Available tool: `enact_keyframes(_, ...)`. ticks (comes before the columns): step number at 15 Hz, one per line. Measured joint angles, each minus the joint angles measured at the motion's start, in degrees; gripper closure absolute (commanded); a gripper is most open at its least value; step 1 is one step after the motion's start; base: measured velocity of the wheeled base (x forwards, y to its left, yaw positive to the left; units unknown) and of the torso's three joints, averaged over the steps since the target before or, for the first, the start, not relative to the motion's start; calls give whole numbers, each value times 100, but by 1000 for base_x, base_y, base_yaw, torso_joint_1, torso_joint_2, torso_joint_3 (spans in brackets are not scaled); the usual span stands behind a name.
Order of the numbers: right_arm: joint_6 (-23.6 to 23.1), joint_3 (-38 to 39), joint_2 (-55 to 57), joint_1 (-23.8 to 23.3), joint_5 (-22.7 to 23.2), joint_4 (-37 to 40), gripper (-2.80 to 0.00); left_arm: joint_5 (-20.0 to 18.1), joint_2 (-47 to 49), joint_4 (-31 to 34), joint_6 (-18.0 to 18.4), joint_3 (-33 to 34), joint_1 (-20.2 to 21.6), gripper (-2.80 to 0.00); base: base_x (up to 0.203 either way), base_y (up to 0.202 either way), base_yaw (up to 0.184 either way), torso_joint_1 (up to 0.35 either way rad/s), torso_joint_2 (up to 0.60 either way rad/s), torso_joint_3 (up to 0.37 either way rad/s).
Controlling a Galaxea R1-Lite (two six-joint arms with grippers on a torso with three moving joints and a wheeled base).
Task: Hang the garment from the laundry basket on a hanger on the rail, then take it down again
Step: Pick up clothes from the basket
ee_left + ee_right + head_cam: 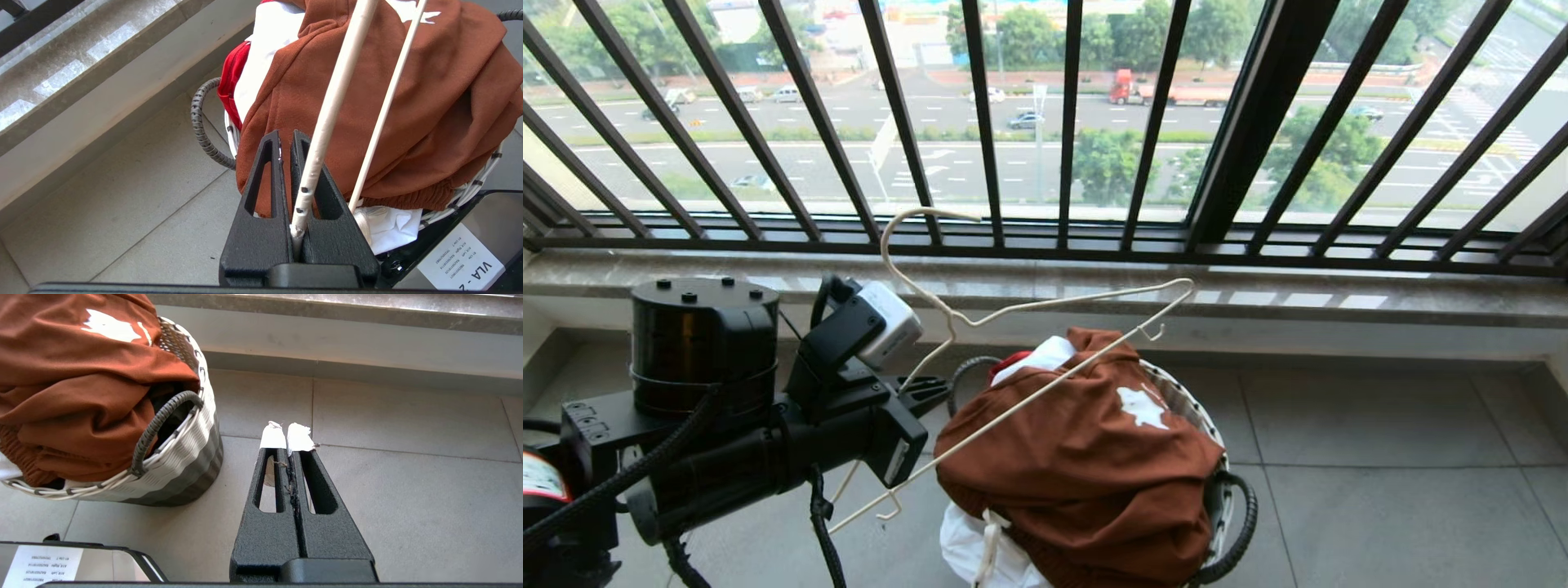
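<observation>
Left gripper [292,139] clamped on hanger [1029,392], hanger slanting across garment [1086,457] heaped in laundry basket [1233,506]

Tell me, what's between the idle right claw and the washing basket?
Only bare floor tile, seen in the right wrist view, separates the shut right gripper from the laundry basket.

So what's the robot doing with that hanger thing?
The robot's left gripper is shut on a thin cream hanger, holding it just above the laundry basket on the tiled floor by the balcony bars. Rust-brown shorts are heaped on top of the basket and are not on the hanger yet. The right gripper is shut, holding nothing, raised to the right of the basket.
</observation>
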Motion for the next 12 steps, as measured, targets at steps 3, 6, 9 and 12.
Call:
enact_keyframes(3,0,0,0,0,-2,2,0,-4,5,0,19,-1,0,0,0,0,0,6,-1,-194)
enact_keyframes(6,0,0,0,0,-2,2,0,-2,-39,3,13,-1,-2,0,0,0,0,0,3,-63)
enact_keyframes(9,0,0,0,0,0,2,0,-9,-110,19,-25,-70,0,0,0,0,0,0,0,0)
enact_keyframes(12,0,0,0,0,-2,4,0,-27,-223,60,-115,-73,0,0,0,0,0,0,0,0)
